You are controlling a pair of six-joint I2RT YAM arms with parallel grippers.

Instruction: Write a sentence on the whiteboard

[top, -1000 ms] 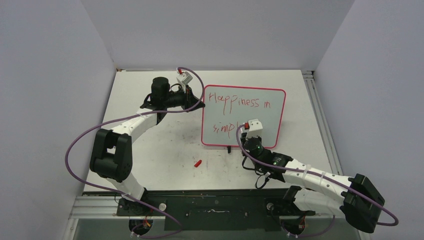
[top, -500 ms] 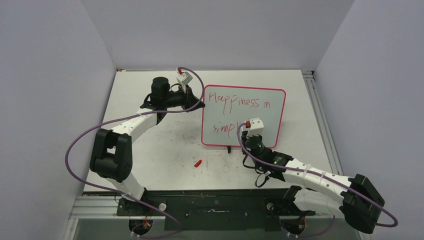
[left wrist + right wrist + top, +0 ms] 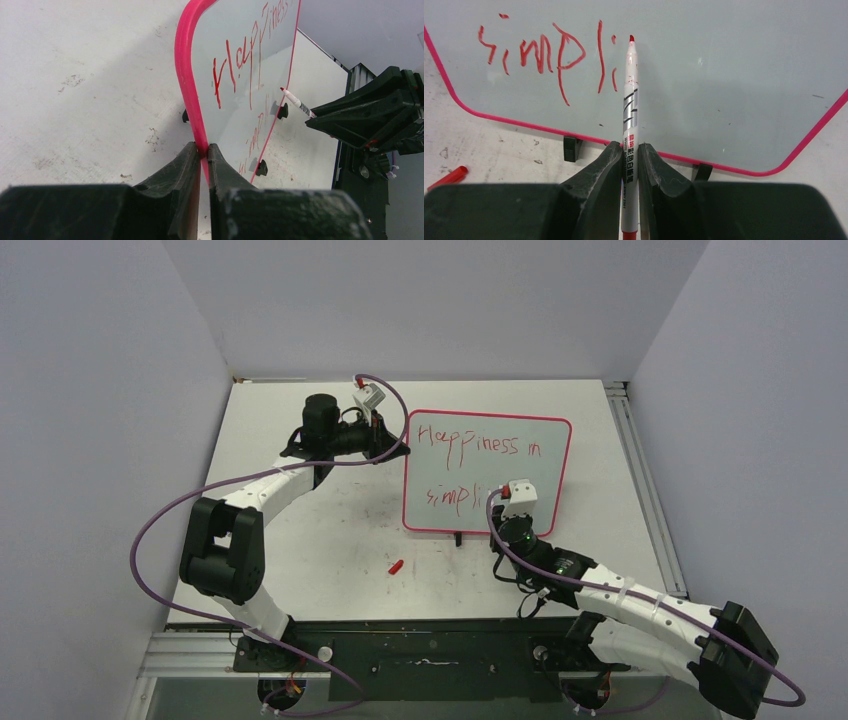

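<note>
Centre frame: left gripper (image 3: 202, 149) clamped on the pink rim of the seemingly light, stiff grey-white whiteboard (image 3: 545, 480); right gripper (image 3: 629, 147) squeezing a slim white marker (image 3: 630, 90).

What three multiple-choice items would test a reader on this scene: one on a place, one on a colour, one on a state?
1. Where is the red cap relative to the whiteboard?
A. on it
B. behind it
C. on the tabletop, before its near edge

2. What colour is the whiteboard's rim?
A. pink-red
B. blue
C. black

3. The right gripper is:
A. open and empty
B. shut on the marker
C. shut on the rim

Answers:
1 C, the cap lies on the table just outside the board.
2 A, the rim shows pink-red in every view.
3 B, the marker's barrel sits clamped between its jaws.
</note>
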